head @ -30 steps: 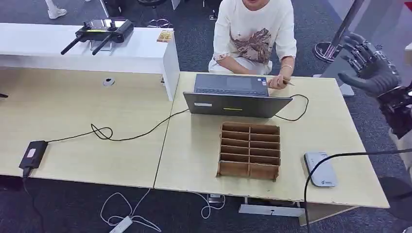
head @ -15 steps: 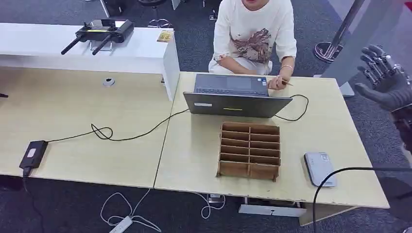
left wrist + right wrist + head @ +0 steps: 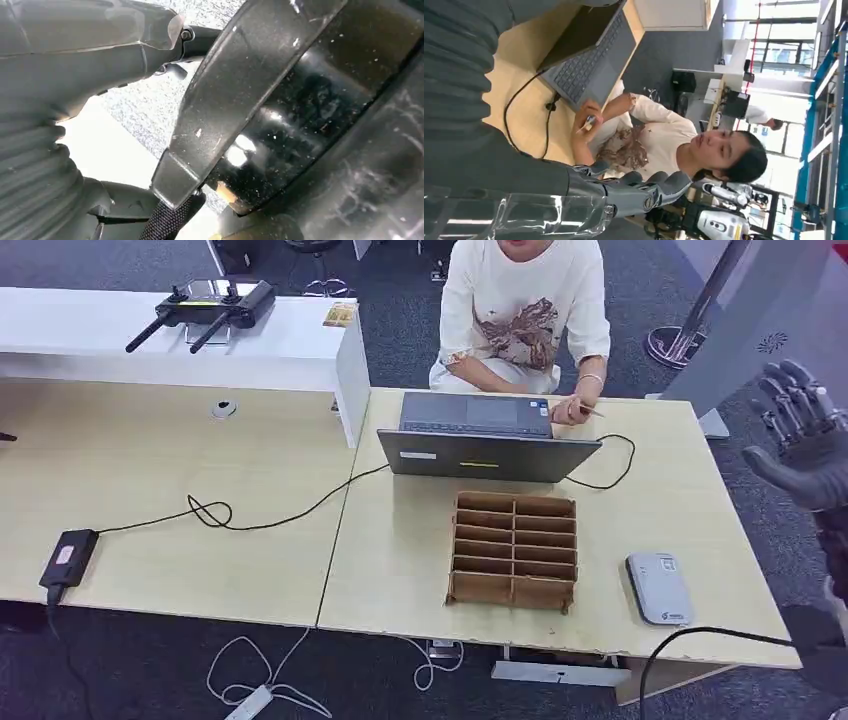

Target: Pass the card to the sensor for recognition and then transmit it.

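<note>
Sensor [image 3: 660, 588] lay flat near the table's [image 3: 400, 570] right front corner, long axis front-to-back; right hand [image 3: 805, 445] hovered beside, fingers spread, empty; left hand [image 3: 75, 65] unreadable.

On the right-hand table [image 3: 420, 570], the divided tray [image 3: 514, 550] sits at the frame's centre, with the laptop [image 3: 480, 438] just above it and the card reader [image 3: 660, 587] to its right, near the lower right corner. A person [image 3: 525, 310] sits beyond the laptop at top centre. A cable [image 3: 260, 523] runs left from the laptop across the left table [image 3: 150, 460] to a power adapter [image 3: 68, 558] at the left edge. A remote controller [image 3: 205, 305] lies on the raised counter [image 3: 290, 350] at upper left. The right hand [image 3: 803, 440] hangs past the table's right edge.
</note>
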`<state>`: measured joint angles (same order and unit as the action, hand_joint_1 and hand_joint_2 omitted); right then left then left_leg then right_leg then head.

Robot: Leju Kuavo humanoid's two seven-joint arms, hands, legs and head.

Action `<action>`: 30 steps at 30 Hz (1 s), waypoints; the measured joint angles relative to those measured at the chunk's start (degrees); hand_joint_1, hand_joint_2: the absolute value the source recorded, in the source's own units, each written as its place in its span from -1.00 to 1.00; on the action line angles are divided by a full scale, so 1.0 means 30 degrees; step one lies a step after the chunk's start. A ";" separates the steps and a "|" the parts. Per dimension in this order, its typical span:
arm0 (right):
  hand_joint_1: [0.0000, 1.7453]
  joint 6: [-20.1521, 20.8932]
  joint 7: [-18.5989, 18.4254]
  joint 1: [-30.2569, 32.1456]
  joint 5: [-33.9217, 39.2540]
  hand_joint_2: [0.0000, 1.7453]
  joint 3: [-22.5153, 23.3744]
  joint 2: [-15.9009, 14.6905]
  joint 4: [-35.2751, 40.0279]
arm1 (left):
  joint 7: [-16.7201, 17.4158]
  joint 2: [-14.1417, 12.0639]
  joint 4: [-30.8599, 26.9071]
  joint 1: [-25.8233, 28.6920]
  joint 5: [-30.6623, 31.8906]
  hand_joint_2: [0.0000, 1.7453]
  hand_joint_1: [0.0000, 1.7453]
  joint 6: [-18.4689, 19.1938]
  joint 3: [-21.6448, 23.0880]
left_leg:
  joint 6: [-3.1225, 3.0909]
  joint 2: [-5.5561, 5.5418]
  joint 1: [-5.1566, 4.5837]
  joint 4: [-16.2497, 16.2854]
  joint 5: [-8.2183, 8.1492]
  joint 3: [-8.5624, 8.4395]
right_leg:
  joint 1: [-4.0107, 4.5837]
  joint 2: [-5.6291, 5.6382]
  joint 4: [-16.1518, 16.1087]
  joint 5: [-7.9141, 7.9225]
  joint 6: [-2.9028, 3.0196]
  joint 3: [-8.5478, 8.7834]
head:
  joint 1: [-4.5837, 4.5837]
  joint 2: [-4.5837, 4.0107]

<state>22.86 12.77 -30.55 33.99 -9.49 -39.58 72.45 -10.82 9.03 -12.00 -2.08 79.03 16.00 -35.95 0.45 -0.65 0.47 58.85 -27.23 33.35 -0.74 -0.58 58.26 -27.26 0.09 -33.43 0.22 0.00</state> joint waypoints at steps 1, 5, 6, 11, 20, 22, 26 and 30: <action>-1.00 -0.0140 0.0007 0.0352 0.0059 1.00 0.0176 0.0000 0.0339 | 0.0000 0.0007 0.0000 0.0003 -0.0007 1.00 -1.00 0.0000 -0.0015 | 0.0000 -0.0001 0.0000 0.0000 0.0000 0.0003 | 0.0000 -0.0003 0.0000 0.0000 0.0000 0.0001 | 0.0000 0.0000; -1.00 -0.0715 0.0175 0.1370 0.0037 1.00 0.0766 0.0073 0.1533 | -0.0007 0.0007 0.0000 0.0009 -0.0058 1.00 -1.00 0.0000 -0.0138 | 0.0000 0.0002 0.0000 -0.0002 -0.0001 0.0005 | -0.0001 0.0005 0.0000 0.0000 0.0000 -0.0001 | -0.0007 0.0000; -1.00 -0.0795 0.0189 0.1547 0.0008 1.00 0.0853 0.0095 0.1744 | -0.0007 0.0007 0.0000 0.0009 -0.0058 1.00 -1.00 0.0000 -0.0153 | 0.0000 0.0003 0.0000 -0.0002 -0.0001 0.0004 | -0.0001 0.0005 0.0000 0.0000 0.0000 -0.0001 | 0.0000 0.0000; -1.00 -0.0853 0.0226 0.2024 0.0015 1.00 0.1159 0.0153 0.2377 | -0.0007 0.0007 0.0000 0.0011 -0.0065 1.00 -1.00 -0.0007 -0.0211 | 0.0000 0.0003 -0.0001 -0.0002 0.0000 0.0003 | -0.0001 0.0002 0.0000 0.0000 0.0000 -0.0001 | -0.0007 0.0000; -1.00 -0.2099 0.0721 0.5153 0.0401 1.00 0.2302 0.0561 0.4754 | -0.0007 0.0073 0.0000 0.0039 -0.0087 1.00 -1.00 -0.0168 -0.0248 | -0.0018 -0.0010 0.0000 -0.0005 -0.0015 0.0007 | 0.0000 -0.0019 -0.0004 -0.0016 -0.0011 -0.0001 | 0.0000 0.0000; -1.00 -0.2260 0.0969 0.6192 0.0167 1.00 0.2639 0.0868 0.5395 | -0.0007 0.0080 0.0000 0.0040 -0.0087 1.00 -1.00 -0.0168 -0.0255 | -0.0022 -0.0009 0.0001 -0.0010 -0.0019 0.0009 | 0.0000 -0.0019 -0.0003 -0.0019 -0.0012 -0.0001 | -0.0007 0.0000; -1.00 -0.2739 0.1631 0.7984 -0.0552 1.00 0.3300 0.1631 0.6623 | -0.0007 0.0095 0.0000 0.0048 -0.0116 1.00 -1.00 -0.0182 -0.0284 | -0.0033 -0.0003 0.0001 -0.0015 -0.0029 0.0008 | -0.0001 -0.0010 -0.0003 -0.0024 -0.0012 -0.0003 | -0.0007 0.0000; -1.00 -0.3548 0.1858 0.8984 -0.0714 1.00 0.3512 0.2578 0.7649 | -0.0007 0.0095 0.0000 0.0054 -0.0160 1.00 -1.00 -0.0211 -0.0291 | -0.0029 0.0005 0.0001 -0.0017 -0.0031 -0.0001 | -0.0003 0.0004 -0.0003 -0.0024 -0.0012 -0.0004 | -0.0007 0.0000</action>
<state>12.22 18.34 -3.59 31.84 1.05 -31.85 95.40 -10.84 9.31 -12.00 -1.92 78.55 15.37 -36.83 0.36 -0.63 0.47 58.80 -27.32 33.35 -0.75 -0.57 58.25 -27.33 0.06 -33.44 0.20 0.00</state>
